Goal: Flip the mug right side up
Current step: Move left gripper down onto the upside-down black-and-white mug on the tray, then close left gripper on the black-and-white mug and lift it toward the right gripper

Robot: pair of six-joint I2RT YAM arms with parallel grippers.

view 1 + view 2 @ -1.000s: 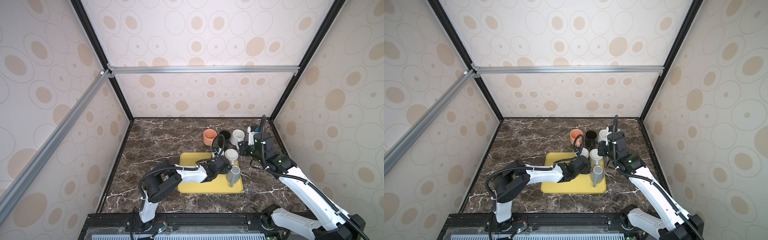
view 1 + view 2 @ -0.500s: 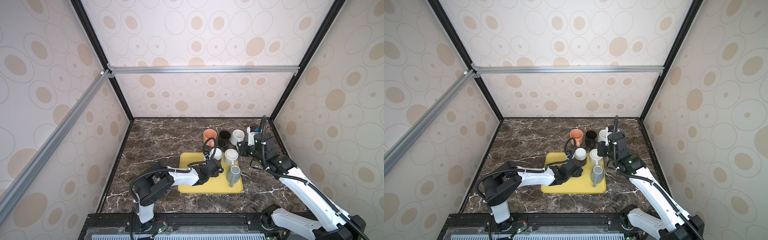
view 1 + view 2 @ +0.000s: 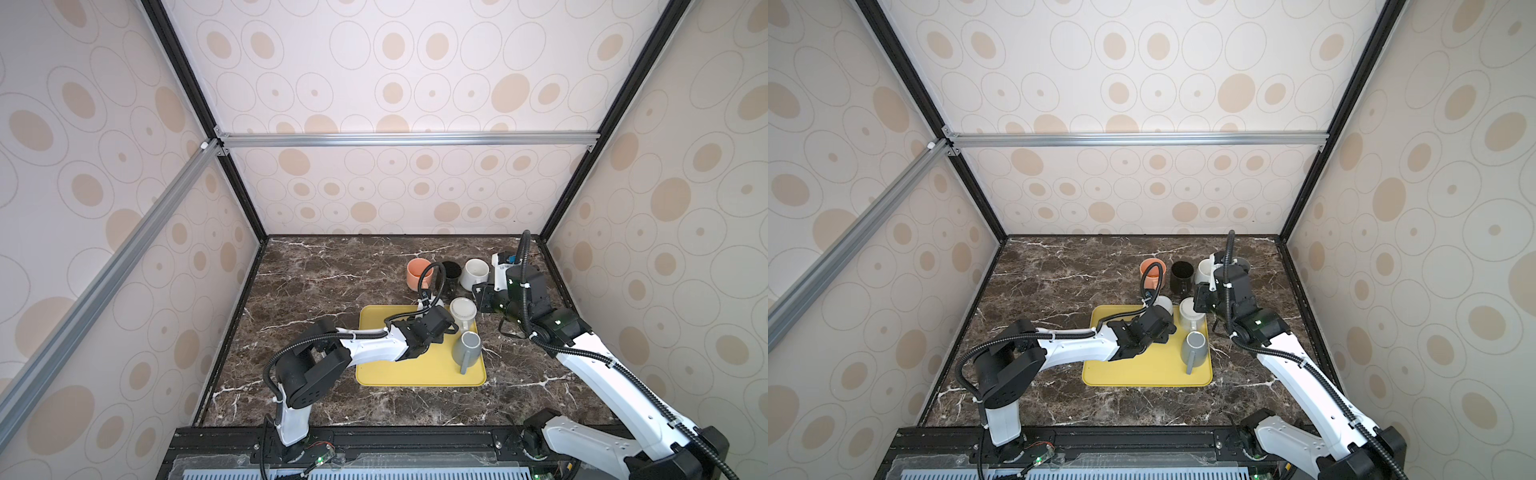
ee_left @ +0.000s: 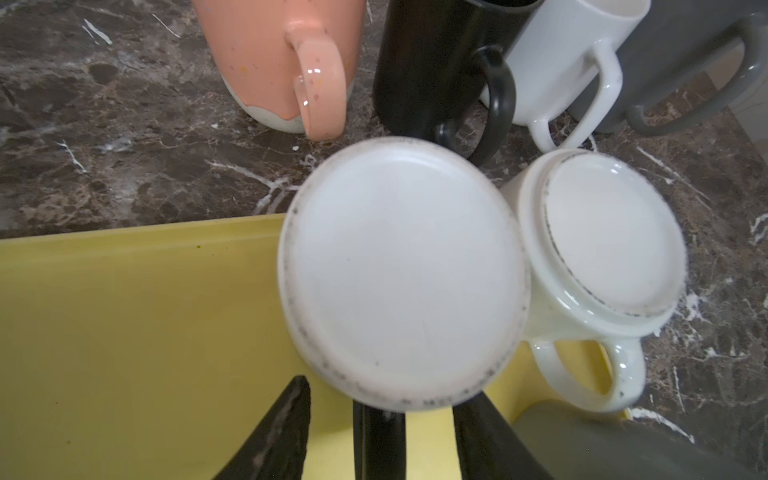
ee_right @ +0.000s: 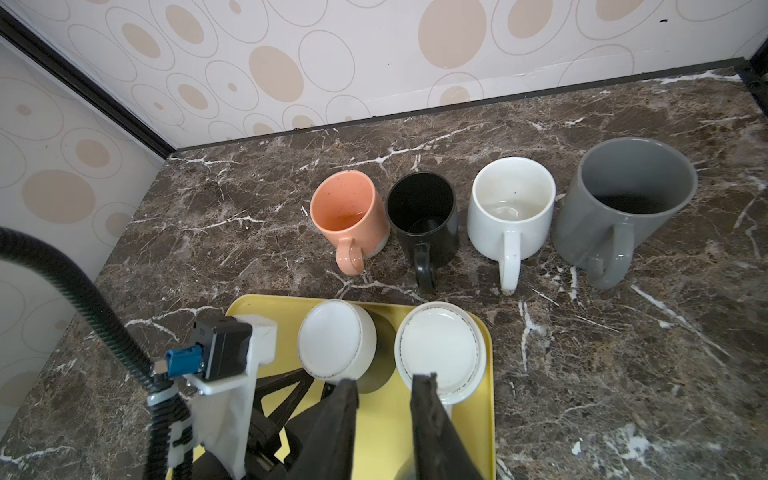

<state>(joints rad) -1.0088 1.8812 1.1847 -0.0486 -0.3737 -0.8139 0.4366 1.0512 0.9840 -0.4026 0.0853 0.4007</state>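
An upside-down white mug (image 4: 399, 270) with a black handle (image 4: 378, 436) stands at the back of the yellow tray (image 3: 399, 374); both top views show it (image 3: 1163, 305). My left gripper (image 4: 384, 390) is open, its fingers on either side of the black handle with a gap on each side. My right gripper (image 5: 384, 380) hovers over the tray's back right, its fingers a little apart with nothing between them. It sits just above an upside-down cream mug (image 5: 436, 349).
An upside-down grey mug (image 3: 467, 347) stands on the tray's right side. Behind the tray, upright in a row, are an orange mug (image 5: 349, 208), a black mug (image 5: 422, 208), a white mug (image 5: 513, 203) and a grey mug (image 5: 623, 199). The enclosure walls lie close behind.
The left gripper's fingers have narrowed around the black handle. The left wrist drew back to the left and then came forward again. The right arm has stayed still.
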